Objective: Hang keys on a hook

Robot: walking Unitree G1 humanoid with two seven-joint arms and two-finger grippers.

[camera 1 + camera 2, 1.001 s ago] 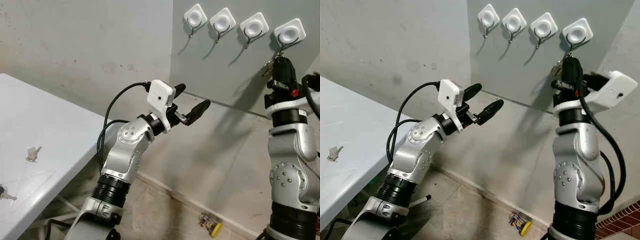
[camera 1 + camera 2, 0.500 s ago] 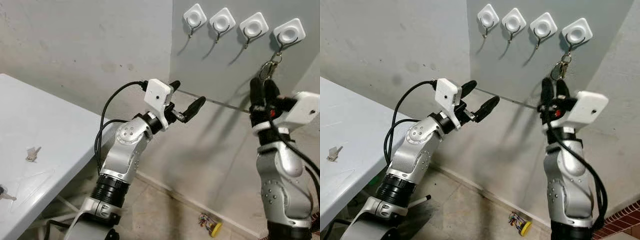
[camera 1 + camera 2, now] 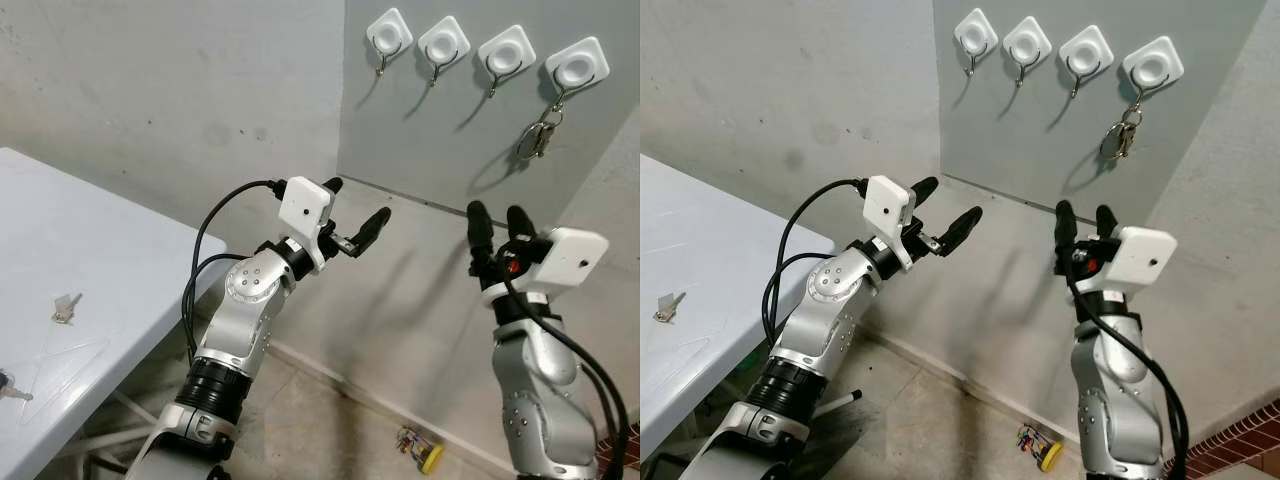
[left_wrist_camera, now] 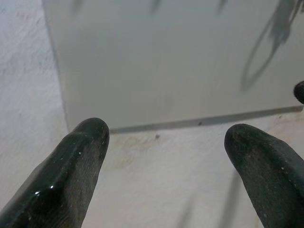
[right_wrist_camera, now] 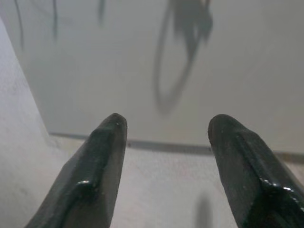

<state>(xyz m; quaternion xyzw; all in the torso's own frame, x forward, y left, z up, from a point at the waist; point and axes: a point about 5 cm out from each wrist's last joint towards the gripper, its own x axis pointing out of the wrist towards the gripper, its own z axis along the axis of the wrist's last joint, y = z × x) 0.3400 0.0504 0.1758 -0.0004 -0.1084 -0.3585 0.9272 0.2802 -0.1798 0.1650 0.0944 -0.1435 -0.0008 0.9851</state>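
Nearest, the left gripper [image 3: 352, 214] is hovering with fingers spread wide, holding nothing. To its right, the right gripper [image 3: 498, 222] is pointing up, open less wide and empty. Farther, the keys [image 3: 535, 138] are hanging from the rightmost hook [image 3: 575, 72].

Even, fairly bright light, head views sharp. Soft shadows fall down-left of the hooks [image 3: 447, 45] and keys [image 3: 536, 138] on the grey panel [image 3: 1040, 130]. Wrist views soft; close pincer fingers [image 5: 97, 178] blurred, faint glints.
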